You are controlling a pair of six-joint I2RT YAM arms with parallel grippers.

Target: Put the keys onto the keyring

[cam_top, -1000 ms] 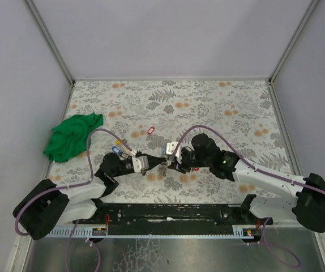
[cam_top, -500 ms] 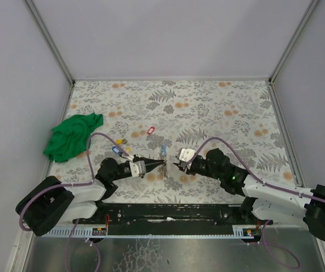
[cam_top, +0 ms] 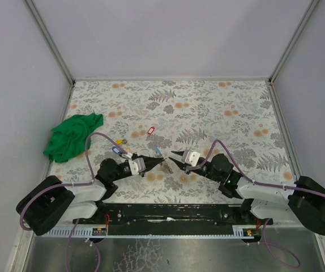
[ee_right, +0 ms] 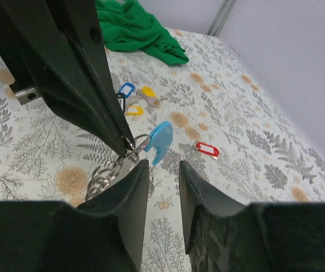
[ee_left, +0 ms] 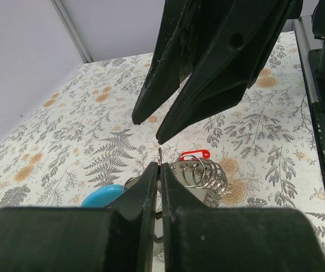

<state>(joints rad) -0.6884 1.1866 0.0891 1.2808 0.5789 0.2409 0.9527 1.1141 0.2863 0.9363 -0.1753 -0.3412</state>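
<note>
My left gripper [ee_left: 160, 165] is shut on the thin metal loop of the keyring [ee_left: 160, 154], held well above the table. The keyring's light-blue part [ee_right: 161, 141] hangs beside the tips, with a metal plate of several small rings [ee_left: 199, 173] on the other side. My right gripper [ee_right: 163, 167] is open with nothing between its fingers. It faces the left gripper [cam_top: 162, 162] tip to tip, a short gap apart. Keys lie loose on the table: a red-tagged one [ee_right: 206, 149], a blue one [ee_right: 125, 90] and a yellow one [ee_right: 146, 94].
A crumpled green cloth [cam_top: 72, 136] lies at the left edge of the floral table [cam_top: 219, 107]. Purple cables [cam_top: 97, 139] arch over both arms. Grey walls close in the table on three sides.
The right arm has turned its gripper level and swung its body back to the right, its tips staying near the left gripper while its jaws narrowed a little. The left gripper has kept its hold.
</note>
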